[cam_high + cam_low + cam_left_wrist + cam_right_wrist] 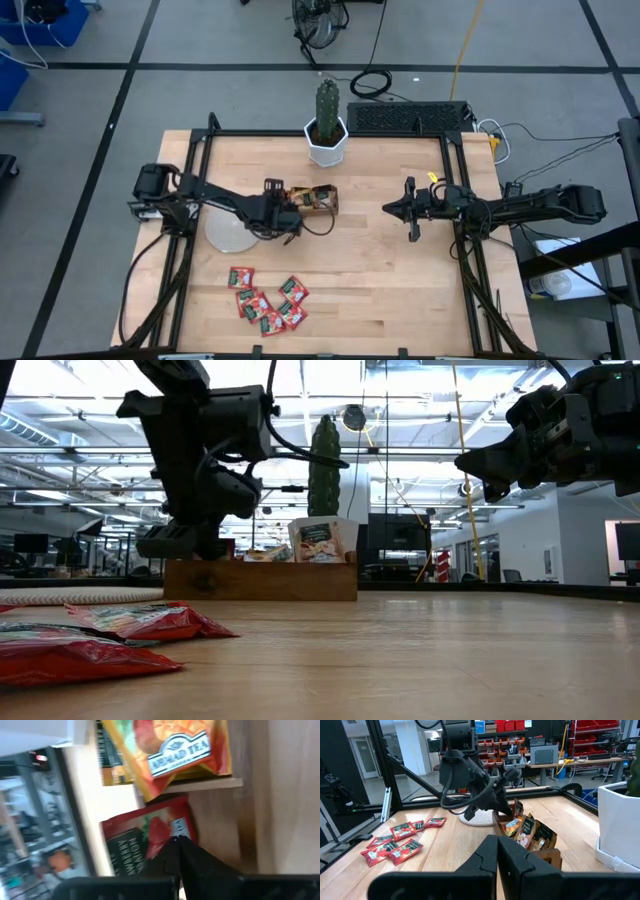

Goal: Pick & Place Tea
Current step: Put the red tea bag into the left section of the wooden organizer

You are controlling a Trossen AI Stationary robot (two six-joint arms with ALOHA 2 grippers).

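My left gripper is shut at the left end of the long brown tray, on a red-and-green tea sachet in its end compartment. An orange-yellow sachet stands in the compartment beside it, behind a divider. Whitish sachets stand upright further along the tray. Several red sachets lie flat on the table near its front edge. My right gripper is shut on nothing, hovering right of the tray. My left gripper pinches the red-and-green sachet near one side edge, its two fingertips meeting on the sachet's face. The fingers slant down from the table's front. The sachet sits inside the tray's end compartment; whether it rests on the bottom I cannot tell.
A round pale grey disc lies just left of the tray, under my left arm. A cactus in a white pot stands behind the tray at the far edge. Bare wood lies between the tray and my right gripper.
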